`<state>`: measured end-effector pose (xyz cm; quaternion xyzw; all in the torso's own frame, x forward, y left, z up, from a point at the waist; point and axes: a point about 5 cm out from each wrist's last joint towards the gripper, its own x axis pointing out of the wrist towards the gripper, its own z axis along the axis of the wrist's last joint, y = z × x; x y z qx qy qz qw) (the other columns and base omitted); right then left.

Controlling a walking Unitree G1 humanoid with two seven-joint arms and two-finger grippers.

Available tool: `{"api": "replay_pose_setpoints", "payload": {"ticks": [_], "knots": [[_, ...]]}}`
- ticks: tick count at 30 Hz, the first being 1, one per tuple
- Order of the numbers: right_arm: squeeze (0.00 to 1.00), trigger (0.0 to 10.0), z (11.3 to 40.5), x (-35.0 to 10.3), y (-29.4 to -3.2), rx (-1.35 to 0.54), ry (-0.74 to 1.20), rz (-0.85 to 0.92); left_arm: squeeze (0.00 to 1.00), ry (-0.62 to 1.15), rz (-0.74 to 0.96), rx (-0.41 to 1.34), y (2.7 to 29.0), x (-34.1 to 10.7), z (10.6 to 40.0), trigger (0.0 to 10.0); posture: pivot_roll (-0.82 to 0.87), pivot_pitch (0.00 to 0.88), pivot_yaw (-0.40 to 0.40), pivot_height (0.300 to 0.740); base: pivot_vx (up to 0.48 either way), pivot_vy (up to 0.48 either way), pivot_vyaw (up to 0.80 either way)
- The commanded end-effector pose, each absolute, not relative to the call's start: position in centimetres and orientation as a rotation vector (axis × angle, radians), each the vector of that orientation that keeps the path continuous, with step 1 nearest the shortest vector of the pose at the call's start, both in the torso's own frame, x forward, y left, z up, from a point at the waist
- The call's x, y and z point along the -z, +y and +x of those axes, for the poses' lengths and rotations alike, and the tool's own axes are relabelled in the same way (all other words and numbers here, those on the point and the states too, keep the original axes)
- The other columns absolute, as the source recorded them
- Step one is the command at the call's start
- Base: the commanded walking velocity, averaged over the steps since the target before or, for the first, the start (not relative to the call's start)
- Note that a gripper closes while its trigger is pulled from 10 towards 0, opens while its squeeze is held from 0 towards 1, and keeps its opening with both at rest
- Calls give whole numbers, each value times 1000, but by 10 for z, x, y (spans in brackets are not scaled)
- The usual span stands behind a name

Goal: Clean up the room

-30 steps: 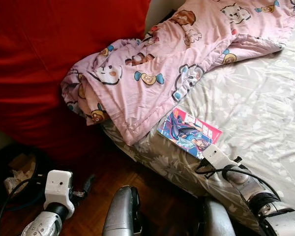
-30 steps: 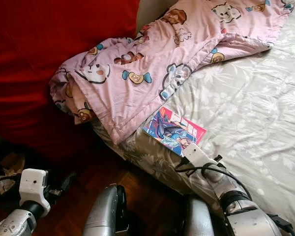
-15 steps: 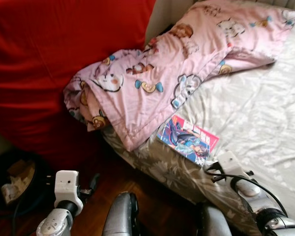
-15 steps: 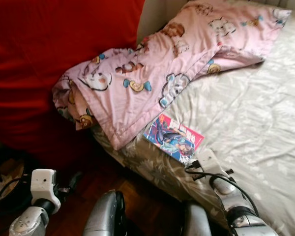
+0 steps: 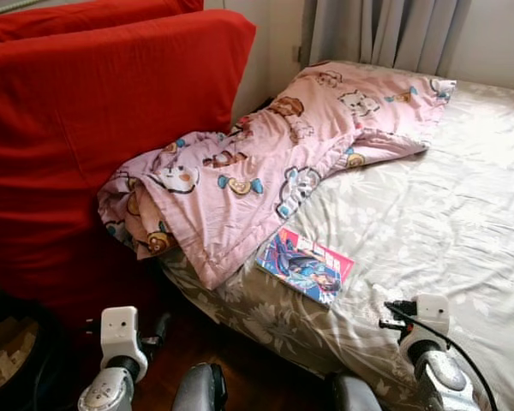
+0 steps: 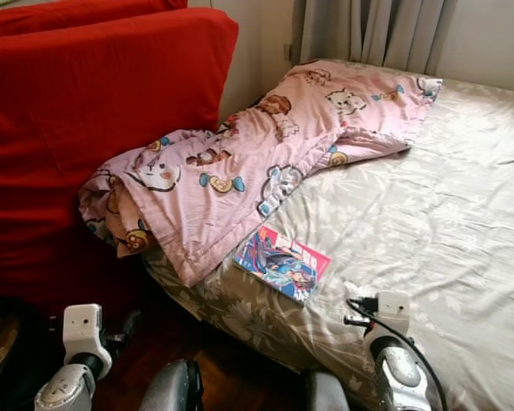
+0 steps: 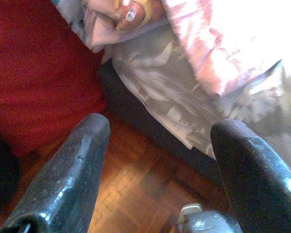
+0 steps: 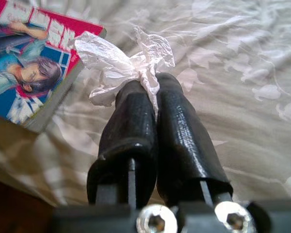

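Leftmost, a red sofa (image 5: 86, 128) stood against the wall, with a dark bin (image 5: 13, 351) of scraps on the wood floor (image 7: 131, 184) below it. Next, the left tool (image 7: 155, 160) hung low over that floor beside the bed's edge, its two black fingers (image 7: 68, 174) spread wide apart with nothing between them. A pink quilt (image 5: 265, 163) printed with cartoon animals lay bunched over the near corner of the bed (image 5: 445, 197), one end drooping toward the sofa, the other stretched back toward the grey curtain (image 5: 377, 34). Just beside the quilt's lower edge, a comic (image 5: 305, 265) rested flat on the floral sheet (bright cover up, near the mattress edge). Farther right, the right tool (image 8: 150, 104) was poised just above the sheet near the comic, fingers pressed together and pinching a crumpled white tissue (image 8: 121, 60) at their tips. The tissue stood clear of the bedding, its loose ends fanned out above the fingertips, one end overlapping the comic's corner in the wrist view. A black cable (image 5: 450, 342) looped over that wrist.
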<state>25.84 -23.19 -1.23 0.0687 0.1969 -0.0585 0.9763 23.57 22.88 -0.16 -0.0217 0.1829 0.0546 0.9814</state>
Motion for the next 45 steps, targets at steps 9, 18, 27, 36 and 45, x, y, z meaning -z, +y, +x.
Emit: {"api": "replay_pose_setpoints", "payload": {"ticks": [9,18,27,36,45], "knots": [[0,10000,232,38,-235,223,544,238,0,475,-99,-234,243,28,223,10000,-52,0,36,647,0,0,0],[0,10000,210,56,-235,257,686,216,0,590,-125,-280,244,48,206,10000,-52,0,25,702,0,0,0],[0,10000,186,74,-227,270,815,221,0,724,-88,-254,237,65,189,10000,-52,0,25,740,0,0,0],[0,10000,167,84,-224,254,901,213,0,780,-106,-250,233,71,182,10000,-63,0,29,740,0,0,0],[0,10000,167,84,-222,235,900,202,0,842,-107,-247,233,79,169,10000,-63,0,27,740,0,0,0]]}}
